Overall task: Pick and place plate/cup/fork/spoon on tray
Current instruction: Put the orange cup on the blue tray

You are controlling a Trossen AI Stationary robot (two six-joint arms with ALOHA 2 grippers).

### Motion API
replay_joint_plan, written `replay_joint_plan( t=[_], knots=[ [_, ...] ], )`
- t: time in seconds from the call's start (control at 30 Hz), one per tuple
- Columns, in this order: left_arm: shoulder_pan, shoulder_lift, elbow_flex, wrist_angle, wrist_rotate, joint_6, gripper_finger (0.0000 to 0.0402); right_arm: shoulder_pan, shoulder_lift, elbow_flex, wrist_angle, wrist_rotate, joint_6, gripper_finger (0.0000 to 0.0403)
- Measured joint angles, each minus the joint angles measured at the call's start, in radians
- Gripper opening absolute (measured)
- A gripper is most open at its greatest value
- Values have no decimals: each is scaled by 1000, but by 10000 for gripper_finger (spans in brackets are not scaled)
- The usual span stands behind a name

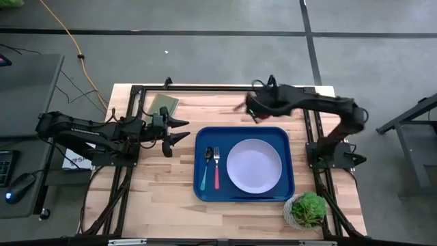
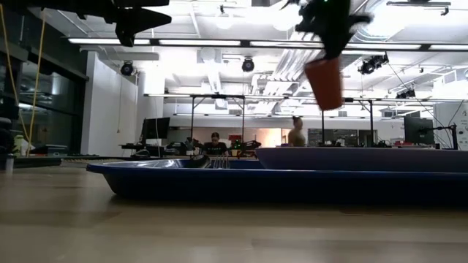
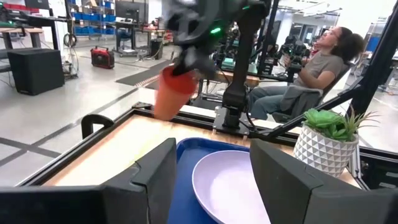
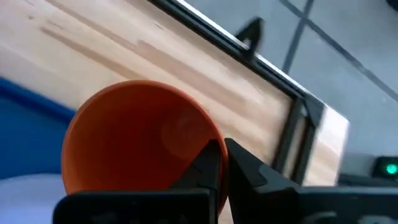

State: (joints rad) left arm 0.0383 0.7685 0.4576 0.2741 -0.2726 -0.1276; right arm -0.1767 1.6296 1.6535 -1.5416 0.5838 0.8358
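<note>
Cup: small red tumbler-like cup [image 2: 325, 82] hangs clear above the tabletop, clamped at its rim by the right pincer [image 4: 224, 158] — just beyond the tray's far edge.
Right pincer: fingers closed on the cup wall.
Left pincer [image 1: 181, 130]: fingers apart, hovering left of the tray.
Tray: large blue rectangular tray [image 1: 205, 188], raised rim, rounded corners, carrying a round pale lavender plate [image 1: 254, 166], pink-handled fork [image 1: 216, 167] and teal-handled spoon [image 1: 205, 169].
Open room: bare light wooden tabletop [image 1: 164, 195] around it — a potted succulent [image 1: 307, 209] near one corner.
</note>
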Motion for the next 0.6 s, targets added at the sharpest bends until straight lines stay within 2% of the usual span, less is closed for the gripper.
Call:
replay_joint_plan(
  t=[0.03,0.1,0.23,0.4,0.6],
  knots=[
    [0,0,0,0,0,0,186,30,-26,0,-39,9,55,2],
    [0,0,0,0,0,-1,186,95,-85,-35,-10,4,104,1],
    [0,0,0,0,0,-4,186,189,-187,-190,2,8,234,1],
    [-2,0,1,2,19,-18,186,231,-268,-482,17,-41,396,1],
    [-2,0,1,15,19,-11,186,237,-343,-681,116,-122,449,0]
  ],
)
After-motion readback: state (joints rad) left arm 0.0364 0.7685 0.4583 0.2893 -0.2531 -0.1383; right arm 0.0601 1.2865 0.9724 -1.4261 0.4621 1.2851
